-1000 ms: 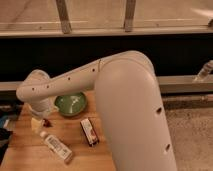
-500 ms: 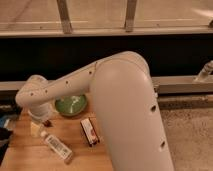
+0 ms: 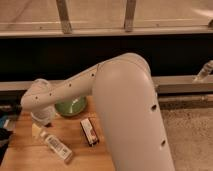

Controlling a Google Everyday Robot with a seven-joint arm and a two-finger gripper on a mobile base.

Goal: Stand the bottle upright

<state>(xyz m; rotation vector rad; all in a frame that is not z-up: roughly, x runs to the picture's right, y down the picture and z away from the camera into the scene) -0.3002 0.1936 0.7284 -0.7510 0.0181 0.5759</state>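
Observation:
The bottle (image 3: 56, 146) is a slim white plastic bottle with a pale label. It lies on its side on the wooden table (image 3: 80, 155), with its cap end pointing up-left. My gripper (image 3: 42, 123) hangs from the white arm (image 3: 75, 87) just above and behind the bottle's cap end, at the table's left side. A yellow fingertip of the gripper shows below the wrist.
A green bowl (image 3: 70, 106) sits behind the gripper, partly hidden by the arm. A flat black-and-red box (image 3: 89, 132) lies right of the bottle. A dark object (image 3: 5, 125) is at the left edge. My large white arm covers the table's right side.
My arm's end has lowered a little toward the bottle's cap end. The bottle, bowl and box have not moved.

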